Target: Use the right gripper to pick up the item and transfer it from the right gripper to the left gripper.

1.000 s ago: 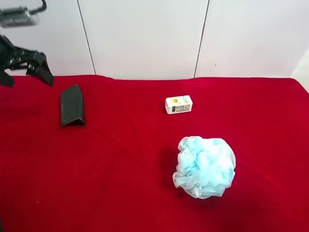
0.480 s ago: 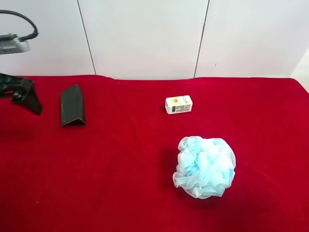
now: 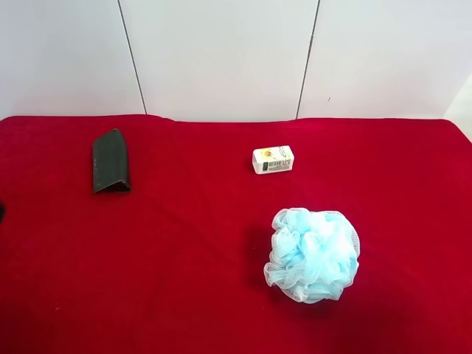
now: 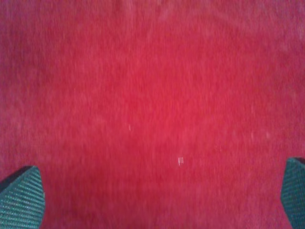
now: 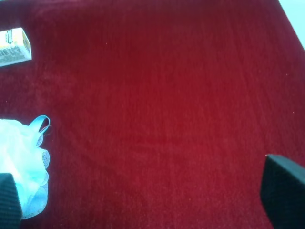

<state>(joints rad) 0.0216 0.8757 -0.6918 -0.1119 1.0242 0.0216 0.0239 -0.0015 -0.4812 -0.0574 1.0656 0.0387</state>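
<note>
The item (image 3: 110, 161), a flat dark folded case, lies on the red cloth at the far left of the exterior high view, and nothing holds it. Neither gripper shows in that view, only a dark sliver at its left edge (image 3: 1, 212). The right gripper (image 5: 145, 198) is open and empty above bare cloth, with the blue puff (image 5: 24, 167) beside one fingertip (image 5: 9, 200). The left gripper (image 4: 157, 195) is open and empty over bare red cloth. The item shows in neither wrist view.
A small white printed box (image 3: 273, 159) stands near the middle back and also shows in the right wrist view (image 5: 14, 46). A fluffy light-blue bath puff (image 3: 312, 254) sits front of centre. White wall panels (image 3: 221, 51) rise behind the table's back edge.
The black arm at the exterior high view's left has moved out of that view. The item, box and puff have not moved.
</note>
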